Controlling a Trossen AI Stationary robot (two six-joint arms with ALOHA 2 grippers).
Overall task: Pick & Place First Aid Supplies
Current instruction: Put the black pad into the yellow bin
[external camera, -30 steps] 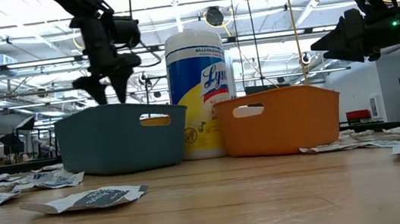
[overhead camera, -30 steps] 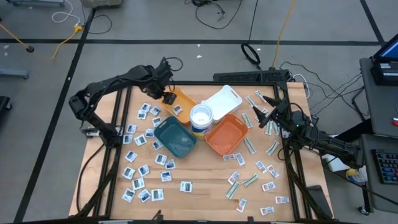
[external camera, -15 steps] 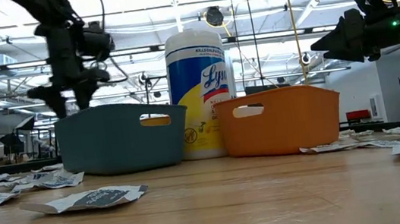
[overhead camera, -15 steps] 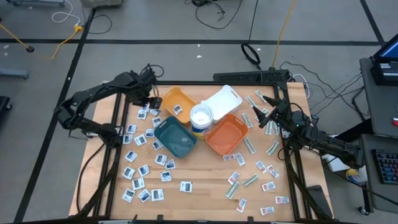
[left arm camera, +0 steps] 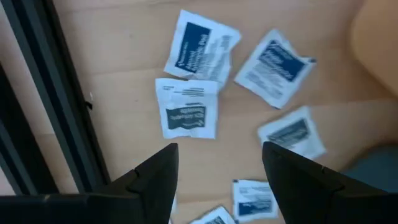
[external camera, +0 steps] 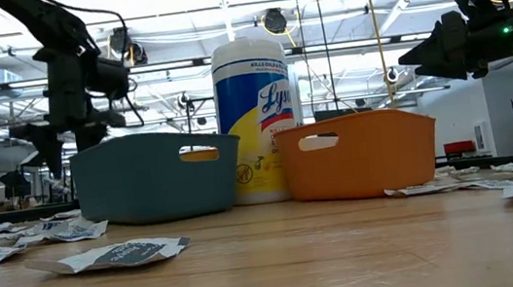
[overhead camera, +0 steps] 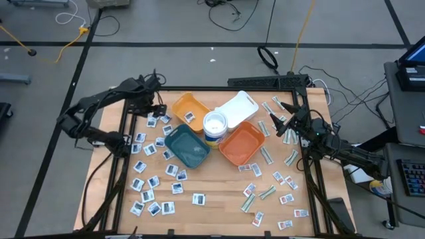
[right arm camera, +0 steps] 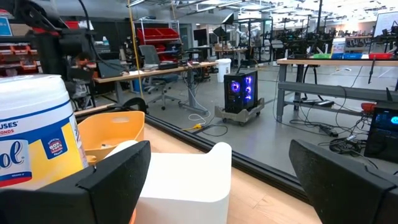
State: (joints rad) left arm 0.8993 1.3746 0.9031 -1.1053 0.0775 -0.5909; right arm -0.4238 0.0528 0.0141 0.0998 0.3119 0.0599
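The left hand (left arm camera: 214,168) is hovering, fingers spread and empty, at the desk's far left corner, directly above a flat white paper packet with a dark blue label (left arm camera: 186,116), long axis running away from it; the right hand (overhead camera: 284,126) is waiting spread, well apart.

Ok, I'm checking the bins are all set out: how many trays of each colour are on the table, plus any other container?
Yellow tray: 1
White tray: 1
Teal tray: 1
Orange tray: 1
Wipes tub: 1
Total: 5
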